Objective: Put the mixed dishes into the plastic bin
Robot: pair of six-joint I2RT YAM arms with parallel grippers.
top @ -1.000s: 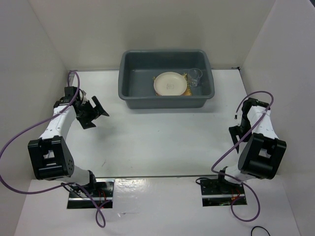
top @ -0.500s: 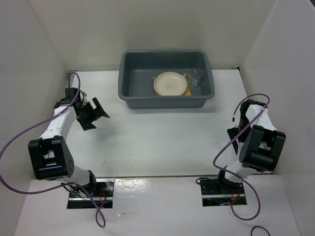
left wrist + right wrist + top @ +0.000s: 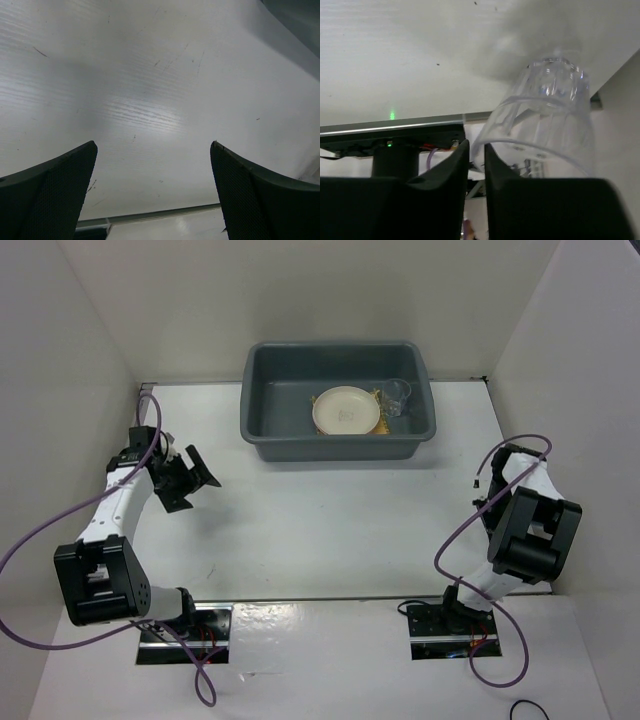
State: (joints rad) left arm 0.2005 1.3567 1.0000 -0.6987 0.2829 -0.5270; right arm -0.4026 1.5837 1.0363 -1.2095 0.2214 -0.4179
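The grey-blue plastic bin (image 3: 330, 447) stands at the back of the table. Inside it lie a cream plate (image 3: 346, 410) on a yellow mat (image 3: 379, 421), with a clear cup (image 3: 397, 395) beside them. In the right wrist view my right gripper (image 3: 476, 147) is shut on the rim wall of another clear plastic cup (image 3: 550, 110), which lies tilted close to the right wall. From above, the folded right arm (image 3: 522, 525) hides this gripper and cup. My left gripper (image 3: 190, 478) stands open over the bare table at the left, its fingers (image 3: 55, 185) wide apart and holding nothing.
White walls close in the table on the left, right and back. A corner of the bin (image 3: 300, 20) shows at the top right of the left wrist view. The arm bases (image 3: 450, 625) and purple cables sit at the near edge.
My right gripper has shut on the clear cup's rim and the right arm has come down slightly. The left arm drifted slightly towards the near edge, still open.
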